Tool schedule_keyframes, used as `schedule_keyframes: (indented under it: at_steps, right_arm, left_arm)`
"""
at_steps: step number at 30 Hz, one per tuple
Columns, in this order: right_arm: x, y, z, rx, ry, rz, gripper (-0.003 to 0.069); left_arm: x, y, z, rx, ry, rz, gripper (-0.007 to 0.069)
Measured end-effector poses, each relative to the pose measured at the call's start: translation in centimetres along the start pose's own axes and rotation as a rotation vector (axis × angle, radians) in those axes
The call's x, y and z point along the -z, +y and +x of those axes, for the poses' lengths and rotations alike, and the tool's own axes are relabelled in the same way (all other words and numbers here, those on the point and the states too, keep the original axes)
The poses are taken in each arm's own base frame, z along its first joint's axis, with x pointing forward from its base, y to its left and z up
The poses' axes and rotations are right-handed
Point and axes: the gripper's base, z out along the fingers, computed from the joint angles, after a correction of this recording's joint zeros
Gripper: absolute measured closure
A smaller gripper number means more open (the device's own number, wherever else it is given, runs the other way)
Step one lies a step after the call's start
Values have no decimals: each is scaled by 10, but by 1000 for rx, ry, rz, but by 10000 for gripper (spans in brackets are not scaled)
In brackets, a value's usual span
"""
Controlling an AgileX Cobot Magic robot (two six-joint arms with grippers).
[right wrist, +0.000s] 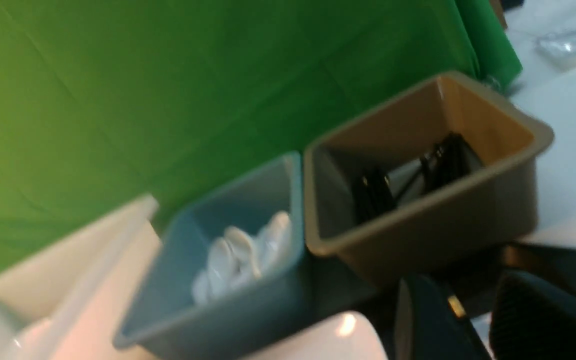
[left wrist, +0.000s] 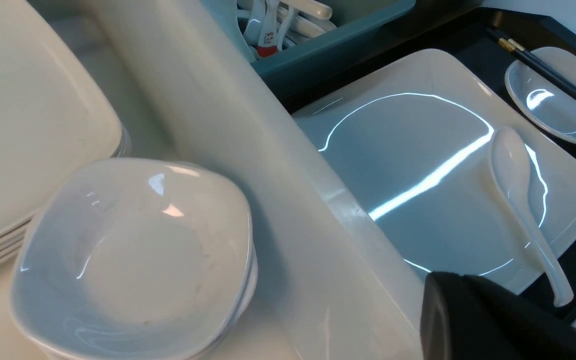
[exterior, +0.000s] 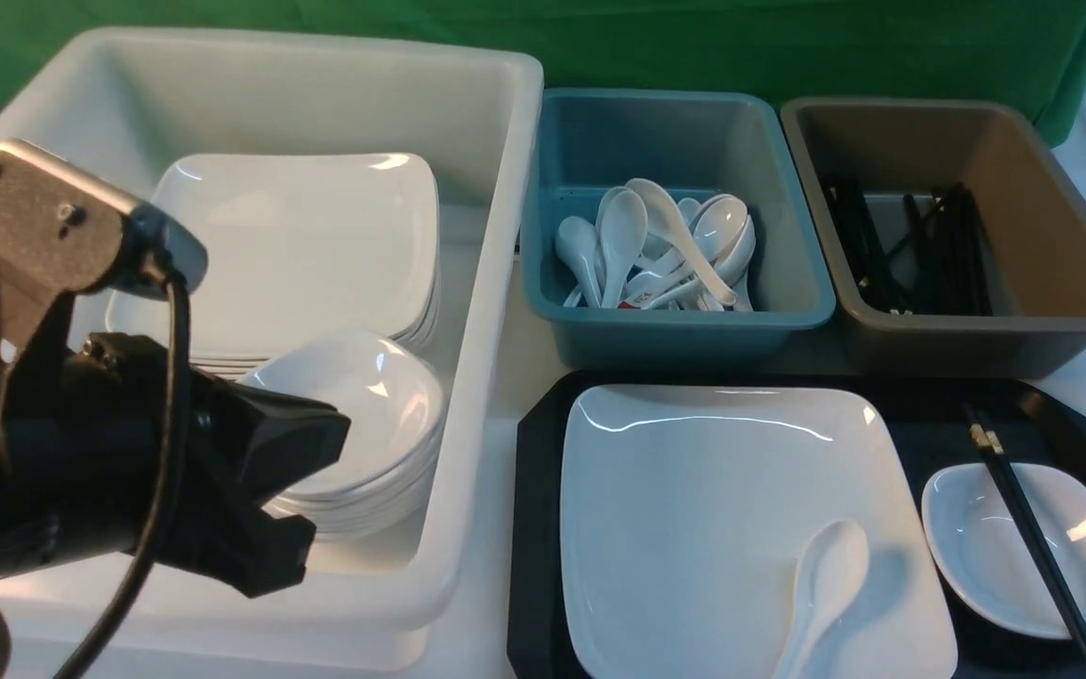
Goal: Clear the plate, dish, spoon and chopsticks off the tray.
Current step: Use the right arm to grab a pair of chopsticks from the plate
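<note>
Sorting station, nothing cleared yet. At far left the left gripper (exterior: pixel 303 453) hangs with its jaws together and empty over the near part of the white bin (exterior: pixel 505 283), above the stacked dishes (exterior: pixel 364 405) that sit in front of the stacked plates (exterior: pixel 298 245). Like goes with like here, so the bin looks like the home for the tray's two pieces of crockery.

The bin's tall wall stands just beside the left rim of the tray (exterior: pixel 534 528), an edge anything carried across would have to rise over. Behind the tray, the teal bin (exterior: pixel 675 330) holds loose spoons (exterior: pixel 666 245).

On the tray, the plate (exterior: pixel 694 509) fills the left part and its edges run close to the raised rim, which probably leaves little room to get a finger under it. The spoon (exterior: pixel 821 585) lies bowl-up near the plate's near right corner. In the left wrist view its handle overhangs the plate's edge, a likely place to pinch.

Further right is the brown bin (exterior: pixel 977 349), with spare chopsticks (exterior: pixel 929 255) inside. Below it the dish (exterior: pixel 986 556) sits just beside the plate, with the chopsticks (exterior: pixel 1024 519) laid across it, gold bands at the far end — they would likely have to go before the dish is lifted.

The right gripper (right wrist: pixel 475 285) shows only in its own blurred wrist view. It is held well up near the tray's far edge, fingers apart with nothing between them.
</note>
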Motion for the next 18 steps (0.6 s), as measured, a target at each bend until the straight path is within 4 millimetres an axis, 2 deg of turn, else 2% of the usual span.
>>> schedule_keyframes:
  at_steps: [5,7,10,12,15,17,18]
  right_arm:
    - [0,2,-4,-61,-44,-25,423]
    - [0,3,-3,-93,10,-8,455]
    - [-5,17,-19,19,208,34,545]
    - [-13,33,-34,166,407,39,597]
    - [-37,63,-60,367,709,23,624]
    - [-59,77,-65,469,883,20,627]
    - [-76,84,-63,516,987,29,627]
  left_arm:
    - [2,-1,0,-7,-7,5,617]
    - [5,-2,-1,-31,-24,18,617]
    - [12,-9,-4,-64,-79,72,617]
    - [17,-13,-7,-79,-124,115,617]
    - [22,-20,-12,-104,-193,178,617]
    - [27,-23,-15,-113,-232,207,617]
    - [30,-25,-16,-124,-252,215,617]
